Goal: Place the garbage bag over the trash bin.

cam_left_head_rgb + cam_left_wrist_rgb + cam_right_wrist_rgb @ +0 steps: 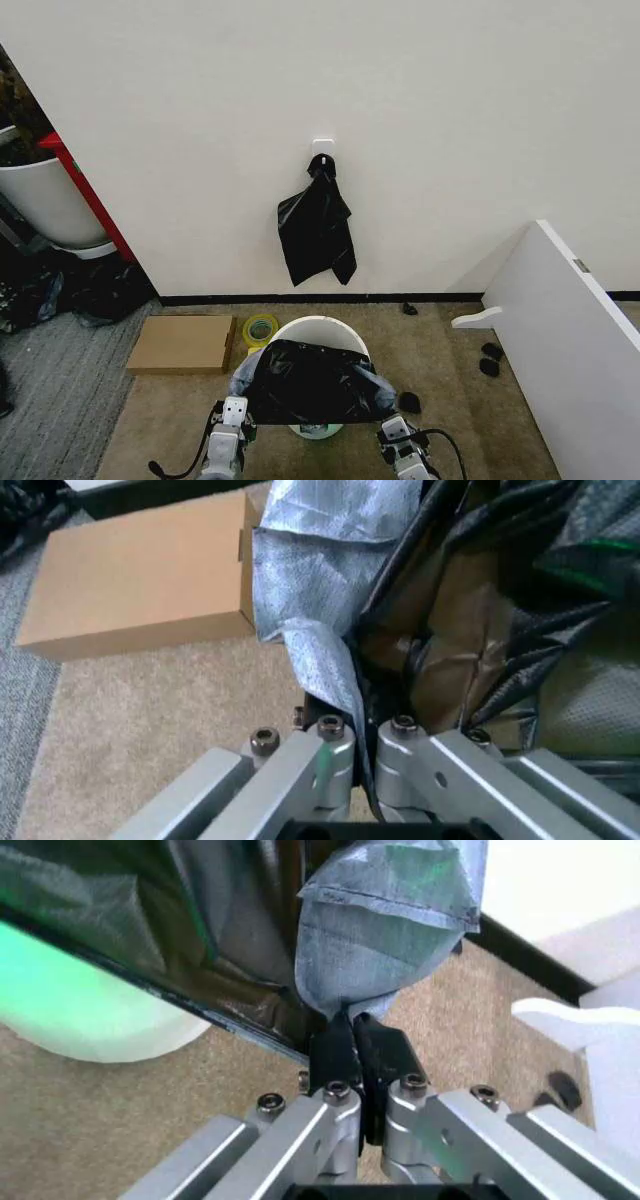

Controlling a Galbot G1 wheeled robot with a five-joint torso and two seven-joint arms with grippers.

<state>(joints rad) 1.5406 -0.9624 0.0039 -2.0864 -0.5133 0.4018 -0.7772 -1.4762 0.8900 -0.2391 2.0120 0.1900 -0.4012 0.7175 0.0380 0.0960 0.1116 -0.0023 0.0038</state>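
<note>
Left gripper: I see it low in the head view, at about 7 o'clock from the bin, its fingers pressed together on the near-left edge of the garbage bag. In the left wrist view the pads pinch a fold of film that looks silvery-grey where it catches the light.

Right gripper: at about 5 o'clock from the bin, fingers clamped on the bag's near-right edge. In the right wrist view the black pads grip a puckered grey corner of plastic.

Garbage bag: black and glossy, stretched between my two grippers and spread over the near part of the bin's mouth.

Trash bin: round, cream-white, on the tan carpet; its far rim shows above the bag at 12 o'clock, and a greenish base shows under the bag's lower edge.

Bundle of black bags: hangs from a white wall hook, at 12 o'clock beyond the bin.

Cardboard box: flat on the carpet, at 9 o'clock from the bin.

Tape roll: yellow-green, between box and bin.
</note>
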